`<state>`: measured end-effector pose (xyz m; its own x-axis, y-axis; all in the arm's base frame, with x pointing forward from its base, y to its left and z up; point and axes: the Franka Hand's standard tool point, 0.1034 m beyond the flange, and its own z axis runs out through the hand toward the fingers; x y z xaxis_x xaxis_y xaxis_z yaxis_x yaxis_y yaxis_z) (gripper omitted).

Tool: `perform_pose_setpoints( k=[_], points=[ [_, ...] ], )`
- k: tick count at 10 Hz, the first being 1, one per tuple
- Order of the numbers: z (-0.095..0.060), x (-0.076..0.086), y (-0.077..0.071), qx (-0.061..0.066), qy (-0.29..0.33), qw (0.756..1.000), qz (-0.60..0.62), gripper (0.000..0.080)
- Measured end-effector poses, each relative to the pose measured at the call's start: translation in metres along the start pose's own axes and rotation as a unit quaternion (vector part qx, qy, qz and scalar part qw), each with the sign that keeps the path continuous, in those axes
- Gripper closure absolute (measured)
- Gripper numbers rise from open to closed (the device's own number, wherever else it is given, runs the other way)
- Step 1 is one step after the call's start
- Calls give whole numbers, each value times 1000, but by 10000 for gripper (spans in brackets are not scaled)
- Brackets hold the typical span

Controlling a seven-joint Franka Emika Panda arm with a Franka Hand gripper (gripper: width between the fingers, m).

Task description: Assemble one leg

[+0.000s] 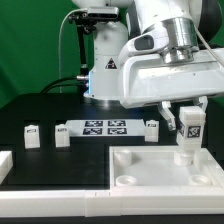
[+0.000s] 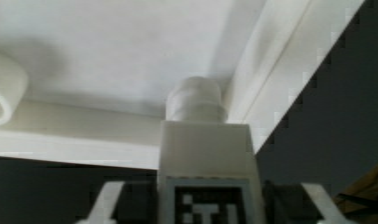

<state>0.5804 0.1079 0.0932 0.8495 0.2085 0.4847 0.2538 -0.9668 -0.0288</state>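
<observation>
- One leg (image 1: 188, 140) sat clamped between my jaws, which were closed narrow on its tagged block; my gripper (image 1: 189, 118) held it upright with the stem end pointing down.
- Below it lay the white slab (image 1: 150, 178), and the leg hung over the slab's corner on the exterior view's right, its stem reaching down near the raised rim there.
- From the wrist view, the leg (image 2: 207, 150) ran away from my gripper (image 2: 207, 197) toward the slab (image 2: 97, 40), and its rounded tip lay close against the inner wall at that corner.
- Whether the tip touched the slab or had entered a socket, I could not tell; the rim hid the contact in one view and the leg's own body hid it in the other.
- Three spare legs (image 1: 32, 133) stood on the dark table near the marker board (image 1: 105, 127), well apart from my work.
- By my reckoning the step in hand was seating this leg in its corner socket, with the carrying still under way and the fastening not yet done.
- As I judged it, the next move called for keeping the stem square to the slab, lowering it gently until it met the hole, then turning it home without loosening my grip too soon.
</observation>
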Motion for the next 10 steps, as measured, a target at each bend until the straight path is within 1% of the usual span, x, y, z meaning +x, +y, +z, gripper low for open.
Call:
perform_pose_setpoints(
  k=[2, 6, 7, 8, 10],
  points=[
    [12, 8, 3, 1, 5, 1000, -5, 512],
    [13, 6, 3, 1, 3, 1000, -5, 512],
    [18, 9, 2, 3, 3, 1000, -4, 512],
    [23, 16, 3, 4, 8, 1000, -2, 512],
    [26, 19, 2, 3, 17, 1000, -2, 512]
  ],
)
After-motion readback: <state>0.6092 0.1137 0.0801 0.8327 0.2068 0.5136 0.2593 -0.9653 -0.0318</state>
